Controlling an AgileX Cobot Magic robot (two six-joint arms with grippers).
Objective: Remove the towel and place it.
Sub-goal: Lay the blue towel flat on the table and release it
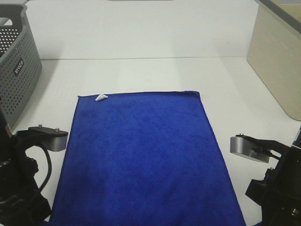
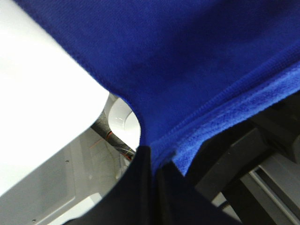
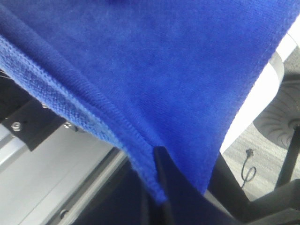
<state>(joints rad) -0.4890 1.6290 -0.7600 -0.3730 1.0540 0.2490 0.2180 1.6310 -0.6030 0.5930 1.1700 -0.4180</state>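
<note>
The royal-blue towel [image 1: 141, 155] lies spread flat on the white table [image 1: 155, 73], its white tag [image 1: 101, 97] at the far left corner. Its near edge hangs past the table's front. In the left wrist view my left gripper [image 2: 149, 161] is shut on the towel's hemmed edge [image 2: 211, 112] near the front left corner. In the right wrist view my right gripper [image 3: 157, 157] is shut on the towel's hem [image 3: 112, 117] near the front right corner. In the high view only the arm bodies show, the left [image 1: 28, 183] and the right [image 1: 277, 183]; the fingertips are hidden there.
The grey perforated basket [image 1: 19, 66] stands at the far left of the table. A beige box [image 1: 277, 61] stands at the far right. Below the table's front edge, the wrist views show the frame and floor.
</note>
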